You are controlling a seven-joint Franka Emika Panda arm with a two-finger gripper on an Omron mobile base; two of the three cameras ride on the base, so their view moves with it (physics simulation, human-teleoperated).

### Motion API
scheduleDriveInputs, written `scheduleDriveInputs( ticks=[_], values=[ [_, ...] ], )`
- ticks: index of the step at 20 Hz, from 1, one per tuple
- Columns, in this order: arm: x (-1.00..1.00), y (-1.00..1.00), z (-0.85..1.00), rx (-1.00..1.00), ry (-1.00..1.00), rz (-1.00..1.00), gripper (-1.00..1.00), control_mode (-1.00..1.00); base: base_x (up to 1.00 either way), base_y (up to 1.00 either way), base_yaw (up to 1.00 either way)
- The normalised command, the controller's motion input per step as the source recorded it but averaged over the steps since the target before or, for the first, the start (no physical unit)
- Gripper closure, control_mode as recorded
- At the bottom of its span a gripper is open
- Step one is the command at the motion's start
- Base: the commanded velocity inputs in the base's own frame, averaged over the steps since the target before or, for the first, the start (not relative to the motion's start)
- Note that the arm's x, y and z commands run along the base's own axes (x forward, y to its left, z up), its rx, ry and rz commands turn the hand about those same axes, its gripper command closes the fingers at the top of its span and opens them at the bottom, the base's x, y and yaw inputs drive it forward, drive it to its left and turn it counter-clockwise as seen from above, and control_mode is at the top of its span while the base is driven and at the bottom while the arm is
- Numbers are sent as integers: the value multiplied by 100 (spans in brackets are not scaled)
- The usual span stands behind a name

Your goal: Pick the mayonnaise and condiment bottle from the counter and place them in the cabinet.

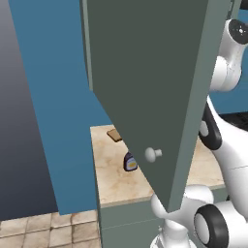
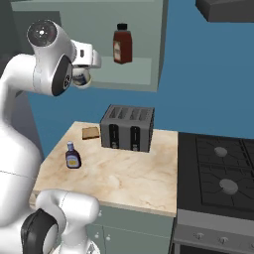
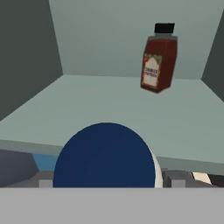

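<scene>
The arm is raised in front of the open cabinet (image 2: 139,69), with the gripper (image 2: 82,78) at the left end of the shelf, roughly ten o'clock in the right base view. The fingers are spread wide and clamped on the mayonnaise (image 3: 105,155). It is a white jar with a dark blue lid, and it hangs in the air just short of the shelf's front edge. The fingertips themselves are hidden behind it in the hand view.

The condiment bottle (image 2: 122,43) stands upright on the cabinet shelf. It is reddish-brown with a black cap and a pale label. It sits toward twelve o'clock in the right base view and at about one o'clock beyond the jar in the hand view, well apart from the jar.

The cabinet door (image 1: 145,72) is swung wide open toward the base, its round whitish knob (image 1: 153,154) low on the panel.

Below on the counter (image 2: 124,173), a grey toaster (image 2: 127,128) stands near the back wall. A slice of bread (image 2: 91,132) lies just beside it at nine o'clock. A small dark-blue bottle (image 2: 73,156) with a yellow label stands upright nearer the left edge, at about seven o'clock from the toaster. A black stove (image 2: 218,173) adjoins the counter at three o'clock.
</scene>
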Motion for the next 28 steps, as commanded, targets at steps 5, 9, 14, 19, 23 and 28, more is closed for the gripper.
scheduleDriveInputs(
  ticks=[5,9,14,19,23,28],
  values=[
    [36,-2,0,1,0,0,100,-100,0,0,0],
    [37,-2,0,1,0,0,100,-100,0,0,0],
    [36,0,0,1,0,0,100,-100,0,0,0],
    [36,0,-9,3,0,0,100,-100,0,0,0],
    [37,0,-28,5,0,0,100,-100,0,0,0],
    [37,0,-39,7,0,0,100,-100,0,0,0]
  ],
)
